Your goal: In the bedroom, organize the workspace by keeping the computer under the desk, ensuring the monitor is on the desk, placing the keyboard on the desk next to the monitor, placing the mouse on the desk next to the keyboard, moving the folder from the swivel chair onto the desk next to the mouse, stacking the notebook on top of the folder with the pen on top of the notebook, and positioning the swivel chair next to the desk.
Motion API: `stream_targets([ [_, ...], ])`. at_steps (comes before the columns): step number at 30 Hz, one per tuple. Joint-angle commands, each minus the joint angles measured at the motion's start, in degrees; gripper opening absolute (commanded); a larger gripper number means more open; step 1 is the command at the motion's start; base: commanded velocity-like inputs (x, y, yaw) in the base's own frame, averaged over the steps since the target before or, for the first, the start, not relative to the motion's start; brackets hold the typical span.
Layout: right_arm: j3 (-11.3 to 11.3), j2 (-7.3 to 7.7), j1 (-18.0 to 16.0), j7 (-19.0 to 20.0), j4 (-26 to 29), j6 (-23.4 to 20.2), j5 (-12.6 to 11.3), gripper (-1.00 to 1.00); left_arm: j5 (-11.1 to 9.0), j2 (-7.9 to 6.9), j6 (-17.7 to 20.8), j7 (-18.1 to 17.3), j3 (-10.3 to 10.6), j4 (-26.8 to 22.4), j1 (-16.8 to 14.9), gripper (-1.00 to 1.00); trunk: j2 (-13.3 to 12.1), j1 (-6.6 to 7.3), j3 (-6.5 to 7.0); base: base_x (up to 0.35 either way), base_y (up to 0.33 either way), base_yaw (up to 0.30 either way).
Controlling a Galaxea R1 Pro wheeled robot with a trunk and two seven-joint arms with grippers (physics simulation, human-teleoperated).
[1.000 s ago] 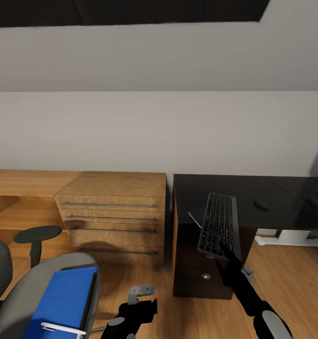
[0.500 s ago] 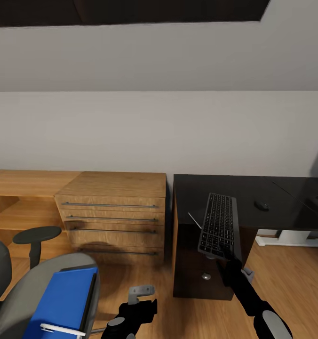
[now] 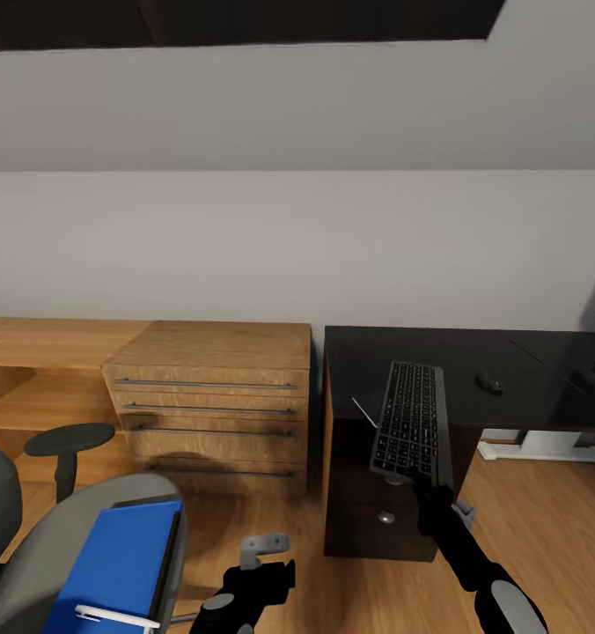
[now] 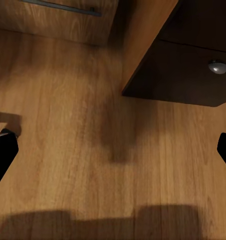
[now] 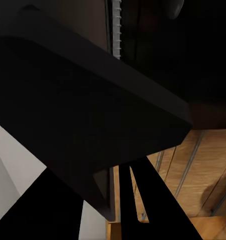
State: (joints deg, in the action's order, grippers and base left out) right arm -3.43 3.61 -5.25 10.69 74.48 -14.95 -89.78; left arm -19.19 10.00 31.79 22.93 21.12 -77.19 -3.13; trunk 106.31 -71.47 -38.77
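Keyboard (image 3: 409, 423), judged light and stiff, is pinched at its near short edge by right end effector (image 3: 418, 476), overhanging the surface (image 3: 473, 357); left end effector (image 4: 113, 150) is spread.

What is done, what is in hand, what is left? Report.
Done: mouse on the desk. In hand: right gripper holds the keyboard over the desk's edge. Left: blue folder and pen are on the swivel chair.

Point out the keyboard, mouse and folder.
keyboard (image 3: 409, 419), head view, middle of the keys.
mouse (image 3: 488, 383), head view, its top.
folder (image 3: 117, 563), head view, blue cover.
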Motion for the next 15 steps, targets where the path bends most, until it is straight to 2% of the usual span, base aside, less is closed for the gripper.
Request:
stream_targets([
  [1,-0.1,0.0,0.0,0.0,0.0,-0.3,-0.5,-1.0,-0.6,0.0,0.1,0.5,0.2,-0.1,0.0,1.0,0.0,0.01,-0.06,0.0,0.0,0.0],
  [7,-0.1,0.0,0.0,0.0,0.0,-0.4,-0.6,-1.0,-0.5,0.0,0.1,0.6,1.2,-0.1,0.0,1.0,-2.4,1.32,1.02,0.0,0.0,0.0],
  [15,0.1,0.0,0.0,0.1,1.7,-0.4,-0.5,-1.0,-0.5,0.0,0.1,0.6,1.3,-0.1,0.0,1.0,-5.6,3.08,2.45,0.0,0.0,0.0],
])
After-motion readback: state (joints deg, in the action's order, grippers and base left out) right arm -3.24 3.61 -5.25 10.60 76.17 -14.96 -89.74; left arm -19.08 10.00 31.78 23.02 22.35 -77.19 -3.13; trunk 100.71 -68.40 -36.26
